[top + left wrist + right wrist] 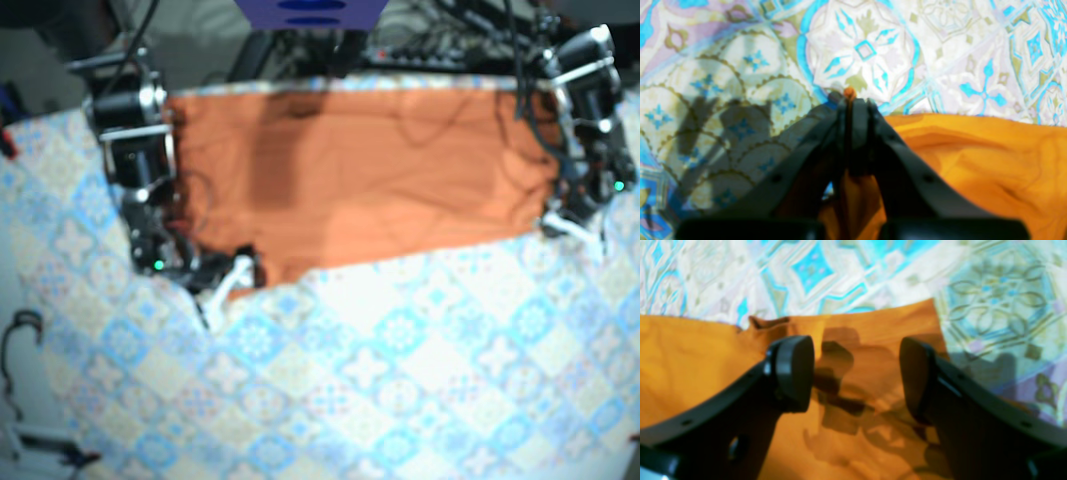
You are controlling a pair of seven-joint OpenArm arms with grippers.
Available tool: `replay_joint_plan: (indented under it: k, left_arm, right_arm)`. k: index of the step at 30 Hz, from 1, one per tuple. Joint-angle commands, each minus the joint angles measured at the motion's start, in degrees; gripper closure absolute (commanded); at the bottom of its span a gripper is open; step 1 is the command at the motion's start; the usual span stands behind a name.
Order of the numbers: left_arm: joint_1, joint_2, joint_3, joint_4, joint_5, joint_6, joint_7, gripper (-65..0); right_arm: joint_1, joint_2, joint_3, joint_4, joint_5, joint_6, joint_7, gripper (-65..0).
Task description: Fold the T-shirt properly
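Observation:
The orange T-shirt [370, 175] lies spread flat across the far half of the table. My left gripper [850, 97] is shut on a thin edge of the shirt [973, 160], a bit of orange showing at its tips. In the base view it sits at the shirt's right-hand corner [556, 222]. My right gripper [857, 373] is open, and its two dark pads [795, 373] hover just above the shirt [690, 366] near a lower corner. From above, that gripper [228, 283] is at the shirt's near-left corner.
A patterned blue and cream tablecloth [400, 380] covers the table. Cables and equipment [440, 40] crowd the far edge behind the shirt. A small dark object [22, 325] lies at the table's left edge.

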Motion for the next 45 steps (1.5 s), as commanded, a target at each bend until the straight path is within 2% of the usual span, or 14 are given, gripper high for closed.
replay_joint_plan:
  k: [1, 16, 30, 38, 41, 45]
  left_arm:
    - [-0.98, -1.23, -0.15, 1.06, -0.7, -0.29, -1.0, 0.0]
    - [-0.98, -1.23, -0.15, 1.06, -0.7, -0.29, -1.0, 0.0]
    - [-1.07, -1.23, -0.15, 1.06, -0.7, -0.99, -1.0, 0.0]
    - [-1.25, -1.23, -0.15, 1.06, -0.7, -0.99, -1.0, 0.0]
    - [-1.25, -1.32, -0.15, 1.06, -0.7, -0.99, -1.0, 0.0]
    - [-1.25, -1.32, -0.15, 1.06, -0.7, -0.99, -1.0, 0.0]
  right_arm:
    - [1.4, 0.25, 0.14, 0.42, 0.16, 0.16, 0.33, -39.6]
    - [4.74, 0.87, 0.58, -1.95, 0.16, 0.16, 1.38, -39.6]
    - [4.57, 4.47, 0.58, -2.66, 0.16, 0.16, 2.44, -39.6]
    - [4.57, 4.21, 0.14, -6.79, 0.16, 0.16, 4.46, -39.6]
    - [4.48, 2.19, 0.06, -6.97, 0.16, 0.16, 4.72, -39.6]
    - [4.48, 1.92, 0.06, -6.97, 0.16, 0.16, 4.63, -39.6]
